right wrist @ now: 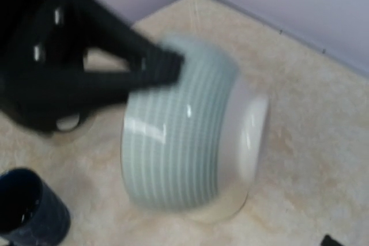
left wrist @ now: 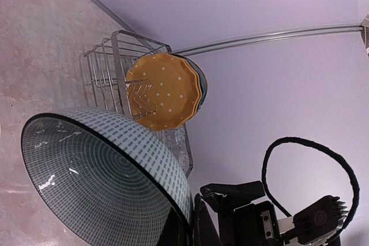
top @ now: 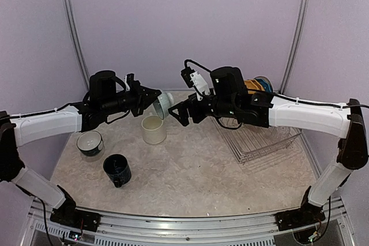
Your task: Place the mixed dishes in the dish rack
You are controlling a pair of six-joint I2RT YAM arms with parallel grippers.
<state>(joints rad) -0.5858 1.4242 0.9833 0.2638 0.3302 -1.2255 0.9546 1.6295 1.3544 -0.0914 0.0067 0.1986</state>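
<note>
My left gripper (top: 155,98) is shut on the rim of the grey-teal cup (top: 164,103), a ribbed bowl-shaped piece held on its side in the air above the cream mug (top: 153,129). In the left wrist view the cup (left wrist: 104,171) fills the lower left, with the jaws pinching its rim at the bottom edge. My right gripper (top: 177,113) stands open just right of the cup, holding nothing. The right wrist view shows the cup (right wrist: 184,154) blurred, foot to the right. The dish rack (top: 262,139) sits at the right, holding the yellow dotted plate (left wrist: 164,90), a blue plate (top: 264,82) and a clear glass (left wrist: 176,142).
A dark blue mug (top: 117,170) stands at the front left of the table. A dark cup with a pale inside (top: 90,143) stands behind it near the left arm. Purple walls close in the back and both sides.
</note>
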